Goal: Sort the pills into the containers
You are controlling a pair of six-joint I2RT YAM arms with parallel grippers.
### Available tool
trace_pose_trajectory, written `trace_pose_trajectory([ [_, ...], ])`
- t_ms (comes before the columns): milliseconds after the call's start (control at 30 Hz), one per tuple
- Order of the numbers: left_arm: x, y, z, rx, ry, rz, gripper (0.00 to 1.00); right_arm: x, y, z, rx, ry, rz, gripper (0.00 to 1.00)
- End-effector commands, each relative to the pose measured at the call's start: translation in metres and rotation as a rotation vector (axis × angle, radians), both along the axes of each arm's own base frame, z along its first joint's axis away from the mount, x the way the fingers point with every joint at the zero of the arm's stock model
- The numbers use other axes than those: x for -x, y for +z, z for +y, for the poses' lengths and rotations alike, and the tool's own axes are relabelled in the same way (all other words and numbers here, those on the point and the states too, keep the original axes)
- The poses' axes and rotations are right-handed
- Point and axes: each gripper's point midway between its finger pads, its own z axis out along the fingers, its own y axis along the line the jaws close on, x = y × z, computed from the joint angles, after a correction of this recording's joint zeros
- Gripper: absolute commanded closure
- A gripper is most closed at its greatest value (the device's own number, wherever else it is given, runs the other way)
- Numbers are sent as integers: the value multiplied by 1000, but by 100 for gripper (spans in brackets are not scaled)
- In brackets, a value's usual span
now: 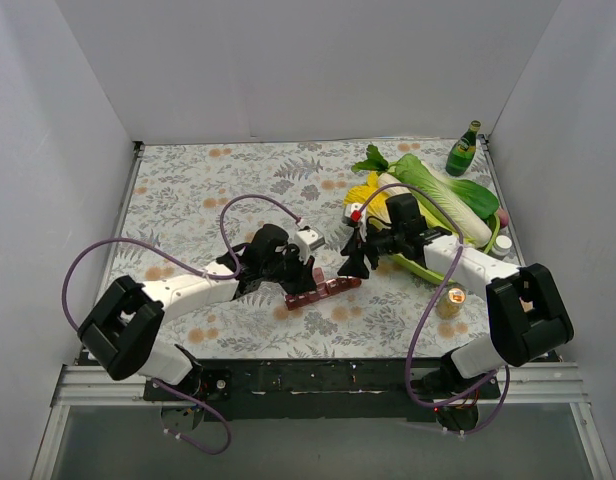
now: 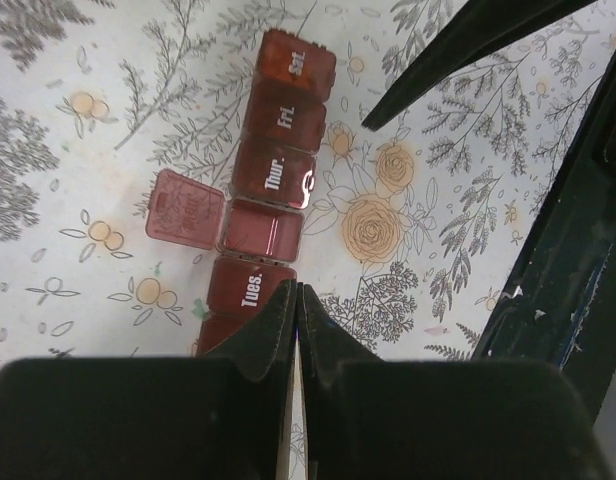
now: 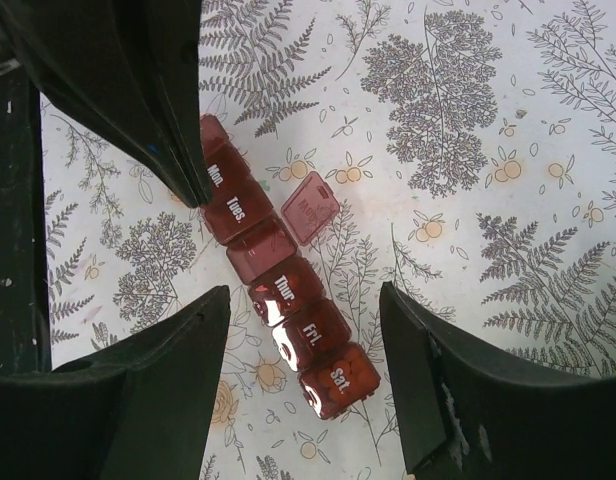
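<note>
The containers (image 1: 321, 291) are a dark-red strip of day-labelled compartments lying on the floral cloth between my two arms. The strip also shows in the left wrist view (image 2: 278, 170) and the right wrist view (image 3: 288, 300). One middle compartment stands open with its lid (image 2: 185, 208) flipped aside, and it looks empty. Small orange pills (image 3: 338, 385) show through the "Sat." compartment. My left gripper (image 2: 296, 290) is shut and empty, its tips just above the "Tues." end. My right gripper (image 3: 303, 292) is open, hovering above the "Thur." and "Fri." compartments. No loose pills are in view.
A green glass bottle (image 1: 464, 150) stands at the back right. Leafy vegetables (image 1: 433, 190) lie on a green tray at the right. A tan-lidded little jar (image 1: 451, 300) stands beside my right arm, and a white-capped jar (image 1: 502, 245) stands near the right wall.
</note>
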Motion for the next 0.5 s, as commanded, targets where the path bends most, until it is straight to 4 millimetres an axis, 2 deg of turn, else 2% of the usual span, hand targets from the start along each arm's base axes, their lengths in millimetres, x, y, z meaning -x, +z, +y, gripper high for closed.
trace_pose_trajectory([
  [0, 7, -3, -11, 21, -21, 89, 100, -1, 5, -1, -14, 1, -27, 31],
  [233, 8, -6, -11, 15, -27, 83, 100, -4, -13, -2, 19, -21, 26, 32],
  [467, 8, -11, -11, 10, -29, 94, 100, -5, -15, -3, 27, -31, 29, 32],
])
